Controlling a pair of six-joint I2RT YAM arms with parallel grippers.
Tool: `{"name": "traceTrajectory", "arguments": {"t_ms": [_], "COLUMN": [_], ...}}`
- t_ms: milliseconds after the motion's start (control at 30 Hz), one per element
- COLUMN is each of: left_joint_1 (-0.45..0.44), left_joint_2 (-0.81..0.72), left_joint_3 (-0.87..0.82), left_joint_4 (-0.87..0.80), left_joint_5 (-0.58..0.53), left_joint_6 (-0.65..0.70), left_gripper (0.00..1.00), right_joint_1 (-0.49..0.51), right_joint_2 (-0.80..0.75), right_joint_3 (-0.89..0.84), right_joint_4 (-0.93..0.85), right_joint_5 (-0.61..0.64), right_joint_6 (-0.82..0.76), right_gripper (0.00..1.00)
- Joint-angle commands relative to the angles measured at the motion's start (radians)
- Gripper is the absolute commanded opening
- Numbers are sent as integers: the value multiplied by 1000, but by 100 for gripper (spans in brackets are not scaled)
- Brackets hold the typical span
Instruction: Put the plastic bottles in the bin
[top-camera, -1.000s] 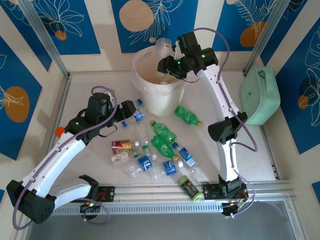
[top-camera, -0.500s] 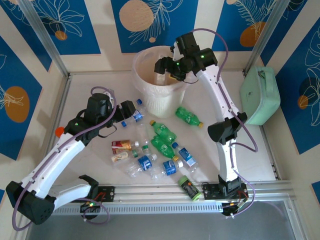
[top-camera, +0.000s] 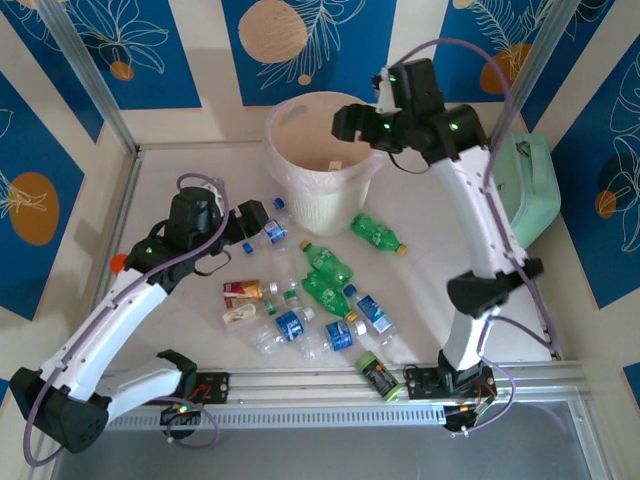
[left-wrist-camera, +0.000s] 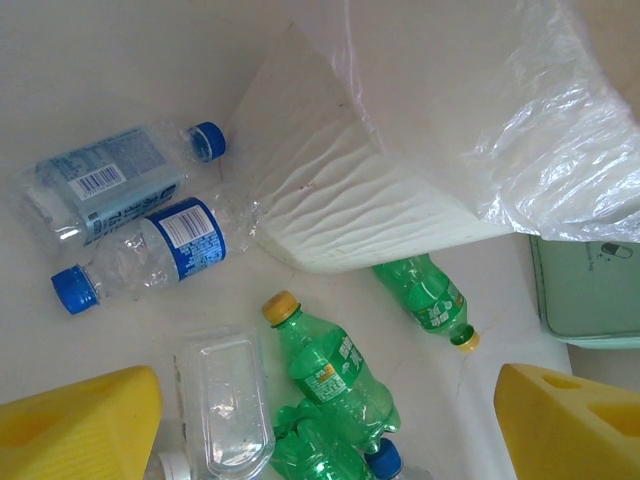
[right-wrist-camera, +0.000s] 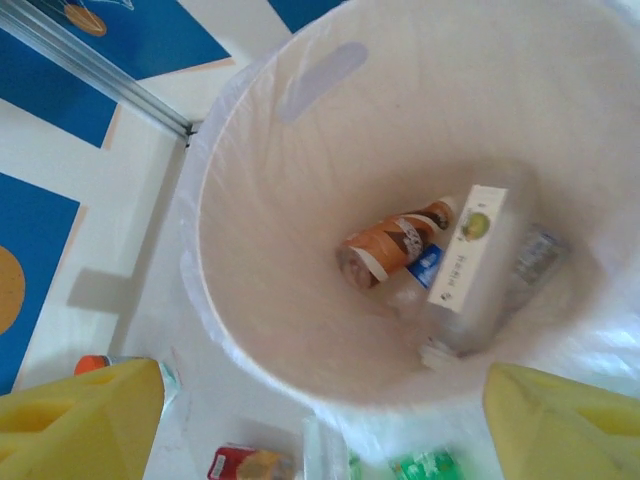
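Bottles (top-camera: 290, 325) lie scattered on counter (top-camera: 175, 170) at foot of bin (top-camera: 318, 195). Three more sit inside bin: orange-labelled one (right-wrist-camera: 395, 240), cream-labelled one (right-wrist-camera: 465, 270), clear one. Right tool (right-wrist-camera: 320, 405) spread wide, empty, poised over bin mouth. Left tool (left-wrist-camera: 325, 430) spread too, nothing between fingers, hovering over green bottle (left-wrist-camera: 335, 370) and clear flattened bottle (left-wrist-camera: 225, 400), bin wall just beyond. Likely step: right pick. Single out one bottle, straddle body crosswise, descend straight, stay clear of loose bag (left-wrist-camera: 480, 120).

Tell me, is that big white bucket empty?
No. The bin holds a few bottles lying at its bottom.
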Motion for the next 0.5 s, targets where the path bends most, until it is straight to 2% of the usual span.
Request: {"name": "traceTrajectory", "arguments": {"t_ms": [0, 133, 233, 333, 467], "left_joint_1": [18, 24, 42, 63, 70], "left_joint_2": [-23, -31, -34, -30, -36], "left_joint_3": [-13, -29, -50, -63, -71], "left_joint_4": [-18, -32, -35, -16, -4], "left_joint_5": [-28, -69, -69, -26, -6], "left_joint_6": [1, -23, -47, -74, -90], "left_gripper": [86, 87, 87, 87, 87], "right_joint_1": [-54, -152, -221, -281, -305], "right_joint_2": [-169, -380, -480, -496, -418], "right_joint_3": [-241, -627, -868, -1035, -1131], "right_joint_4": [77, 175, 226, 276, 339], "right_joint_5": [48, -41, -114, -197, -249], "right_joint_6": [-39, -2, 14, 13, 1], "right_gripper": [85, 86, 86, 87, 87]}}
